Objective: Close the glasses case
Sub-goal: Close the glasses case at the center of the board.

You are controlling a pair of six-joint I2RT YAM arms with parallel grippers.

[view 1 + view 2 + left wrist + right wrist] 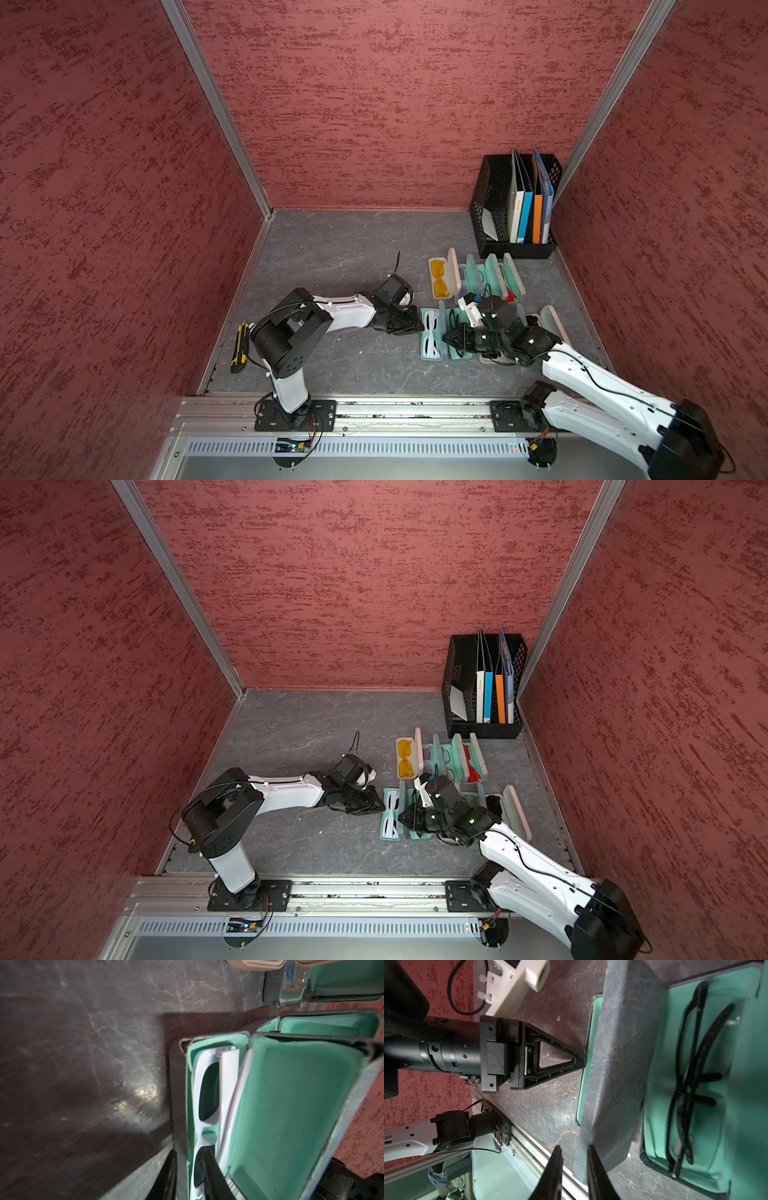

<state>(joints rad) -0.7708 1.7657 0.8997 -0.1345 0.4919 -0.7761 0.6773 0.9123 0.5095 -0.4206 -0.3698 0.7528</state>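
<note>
bench: grey marbled bench (332, 257) | landmark: black mesh file rack (490, 199) | case: grey hard glasses case with mint lining (291, 1105), lid raised, on the bench, nearer the robot than the rack and to its left | left hand (419, 323): closing on the case's base wall | right hand (574, 1148): closing on the lid's edge | contents: white-framed sunglasses (228, 1084)

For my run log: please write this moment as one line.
left gripper: closing on glasses case rim | right gripper: at lid edge, grip unclear | lid: standing open
</note>
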